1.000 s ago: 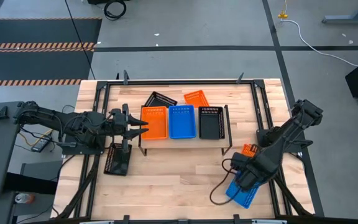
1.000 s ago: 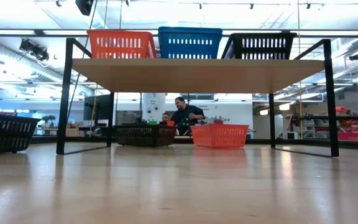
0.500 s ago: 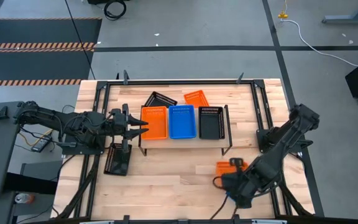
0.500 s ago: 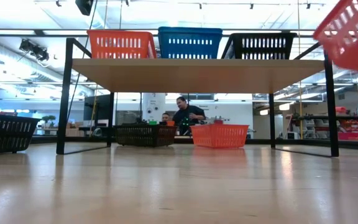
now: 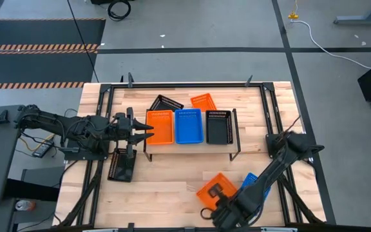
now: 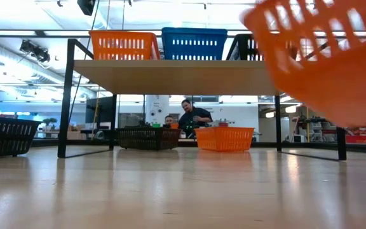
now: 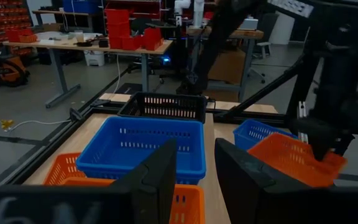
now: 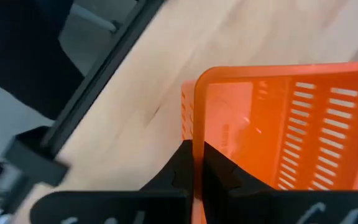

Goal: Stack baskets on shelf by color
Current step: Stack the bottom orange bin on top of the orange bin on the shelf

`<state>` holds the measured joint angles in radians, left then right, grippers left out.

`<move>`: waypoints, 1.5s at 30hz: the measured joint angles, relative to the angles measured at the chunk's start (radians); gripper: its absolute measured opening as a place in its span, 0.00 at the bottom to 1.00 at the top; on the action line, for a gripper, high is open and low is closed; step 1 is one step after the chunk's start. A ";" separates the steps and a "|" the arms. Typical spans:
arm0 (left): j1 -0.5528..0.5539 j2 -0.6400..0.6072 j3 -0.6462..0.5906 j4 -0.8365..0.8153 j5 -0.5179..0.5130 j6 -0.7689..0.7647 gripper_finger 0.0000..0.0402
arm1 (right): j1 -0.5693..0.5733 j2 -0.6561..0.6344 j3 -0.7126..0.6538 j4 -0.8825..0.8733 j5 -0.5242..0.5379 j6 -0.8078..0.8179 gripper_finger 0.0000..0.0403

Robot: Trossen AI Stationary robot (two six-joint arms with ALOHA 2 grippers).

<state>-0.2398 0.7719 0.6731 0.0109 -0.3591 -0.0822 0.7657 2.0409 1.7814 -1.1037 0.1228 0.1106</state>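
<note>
- The right gripper [image 5: 216, 196] is at the near edge of the bench [image 5: 172, 187], right of centre, clenched on the wall of an orange basket [image 5: 214, 188]; in the right wrist view its two fingers [image 8: 182, 163] pinch the basket's rim [image 8: 194, 112] between them.
- That held orange basket is lifted clear of the bench top; in the low view it hangs tilted in the upper right, close to the camera [image 6: 323, 57].
- A blue basket [image 5: 256, 185] lies on the bench just right of the held one, partly under the right arm.
- The shelf [image 5: 232, 138] stands in the middle of the bench and carries three baskets side by side: orange on the left [image 5: 160, 126], blue in the middle [image 5: 189, 125], black on the right [image 5: 218, 126].
- Behind the shelf, on the far side of the bench, lie a black basket [image 5: 165, 102] and another orange basket [image 5: 203, 100].
- The left gripper [image 5: 145, 131] hovers just left of the shelf's orange basket, its fingers [image 7: 154, 180] parted and grasping nothing.
- A further black basket [image 5: 120, 165] lies on the bench near the left arm, on its near side.
- In the low view, two people [image 6: 189, 117] show in the room beyond the bench.
</note>
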 joint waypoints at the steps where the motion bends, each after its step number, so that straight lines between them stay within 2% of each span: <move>1: 0.000 0.000 0.000 0.000 0.000 0.000 0.29 | 0.000 0.023 0.029 -0.003 0.017 -0.043 0.04; 5: 0.000 0.000 0.000 0.000 0.000 0.000 0.29 | -0.003 0.100 0.106 -0.027 0.085 -0.255 0.04; 10: 0.000 0.000 0.000 0.000 0.000 0.000 0.29 | -0.022 0.157 0.117 -0.046 0.130 -0.532 0.04; 18: 0.000 0.000 0.000 0.000 0.000 0.000 0.29 | -0.088 0.164 0.103 -0.018 0.165 -0.667 0.04; 21: 0.000 0.000 0.000 -0.002 0.000 -0.003 0.29 | -0.118 0.164 0.102 -0.020 0.157 -0.590 0.05; 24: 0.000 0.000 0.000 -0.002 0.000 -0.003 0.29 | -0.150 0.164 0.102 -0.024 0.114 -0.434 0.08; 26: 0.000 0.000 0.000 -0.001 0.000 -0.003 0.29 | -0.166 0.165 0.101 -0.035 0.075 -0.391 0.12; 32: 0.000 0.000 0.000 -0.002 0.000 -0.004 0.29 | -0.173 0.167 0.087 -0.013 0.062 -0.370 0.31; 37: 0.000 0.000 0.000 -0.002 0.000 -0.003 0.29 | -0.168 0.162 0.098 -0.038 0.143 -0.254 0.49; 40: 0.000 0.000 0.000 -0.001 0.000 -0.003 0.29 | -0.165 0.140 0.136 -0.036 0.169 -0.095 0.57; 45: 0.000 0.000 0.000 -0.001 0.000 -0.003 0.29 | -0.166 0.133 0.233 -0.033 0.127 0.225 0.62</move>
<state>-0.2398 0.7723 0.6731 0.0101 -0.3588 -0.0856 0.5994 2.1735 2.0143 -1.1366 0.2501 0.3356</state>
